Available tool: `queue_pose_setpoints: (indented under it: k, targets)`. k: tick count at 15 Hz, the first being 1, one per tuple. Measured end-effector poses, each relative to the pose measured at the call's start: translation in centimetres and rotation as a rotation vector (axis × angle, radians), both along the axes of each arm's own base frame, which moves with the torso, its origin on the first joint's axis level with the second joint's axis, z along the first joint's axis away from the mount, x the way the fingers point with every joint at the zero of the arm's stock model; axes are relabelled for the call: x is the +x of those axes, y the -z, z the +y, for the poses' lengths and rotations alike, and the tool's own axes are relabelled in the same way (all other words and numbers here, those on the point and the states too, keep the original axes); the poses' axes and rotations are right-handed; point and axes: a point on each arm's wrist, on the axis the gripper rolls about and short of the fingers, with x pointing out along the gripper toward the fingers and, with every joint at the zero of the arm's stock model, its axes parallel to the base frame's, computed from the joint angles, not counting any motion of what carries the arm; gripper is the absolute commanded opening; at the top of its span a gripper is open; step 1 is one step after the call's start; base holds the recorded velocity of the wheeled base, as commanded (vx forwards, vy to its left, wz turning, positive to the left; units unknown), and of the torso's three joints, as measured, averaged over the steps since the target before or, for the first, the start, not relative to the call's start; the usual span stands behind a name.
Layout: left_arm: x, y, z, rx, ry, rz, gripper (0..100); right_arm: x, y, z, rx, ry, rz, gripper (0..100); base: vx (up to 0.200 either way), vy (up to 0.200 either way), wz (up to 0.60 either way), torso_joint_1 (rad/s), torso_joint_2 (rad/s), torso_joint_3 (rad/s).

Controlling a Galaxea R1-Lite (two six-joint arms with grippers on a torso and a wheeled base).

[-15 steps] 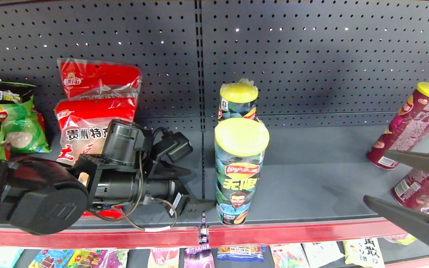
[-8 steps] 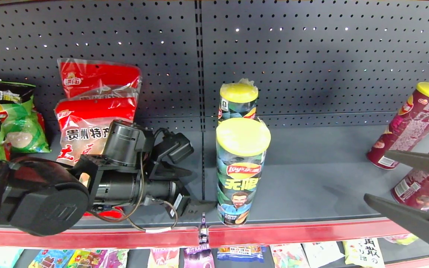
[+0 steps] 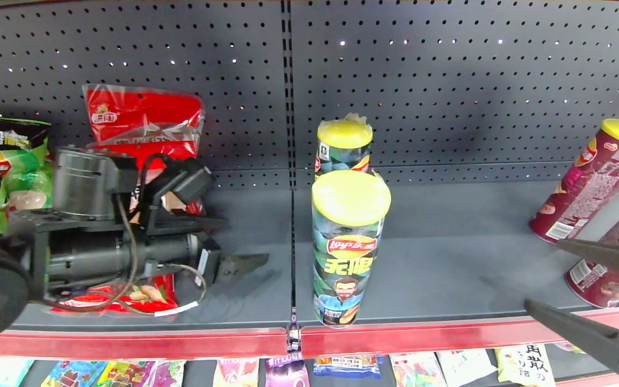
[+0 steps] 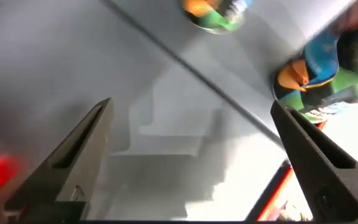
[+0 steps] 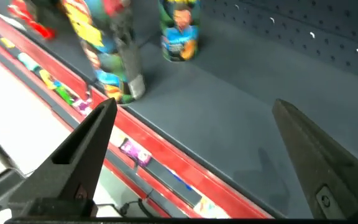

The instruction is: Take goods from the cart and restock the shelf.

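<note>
Green chip can (image 3: 350,244), yellow-lidded and upright, stands near the front edge of the shelf (image 3: 449,269). It is just off the tips of the left gripper (image 3: 250,262), on that gripper's right-hand side and apart from them. The left gripper is tilted downward above the shelf floor, pointing toward the can. In the left wrist view its two fingers are spread wide with bare shelf between them, holding nothing. A second green can (image 3: 343,145) stands directly behind the first, farther from the gripper and near the pegboard back panel (image 3: 449,80). The right gripper (image 3: 543,273) hangs at the shelf's front edge, well to the right of the first can, its fingers likewise spread wide and empty. Just beyond the right gripper's upper finger are two maroon cans (image 3: 591,180), which appear tilted. Behind the left arm, red snack bags (image 3: 143,115) stand against the back panel. A green chip bag (image 3: 8,166) sits farther left, past the gripper's wrist. A red price rail (image 3: 422,336) runs along the shelf front below both grippers.
</note>
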Motion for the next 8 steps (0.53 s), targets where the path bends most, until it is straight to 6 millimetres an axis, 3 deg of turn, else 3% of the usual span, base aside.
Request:
queue_pose_setpoints:
  k: [3, 8]
  targets:
    - [-4.8, -2.4, 4.3, -0.068, -0.166, -0.041, 100, -1.8, 1.9, -1.4, -0.031, 0.07, 0.028, 100, 0.0, 0.0, 0.0, 0.0, 0.0, 0.0]
    - [-15.3, -2.7, 9.1, -0.087, -0.502, -0.012, 100, -5.7, 3.6, -4.4, -0.054, 0.301, 0.079, 100, 0.0, 0.0, 0.0, 0.0, 0.0, 0.0]
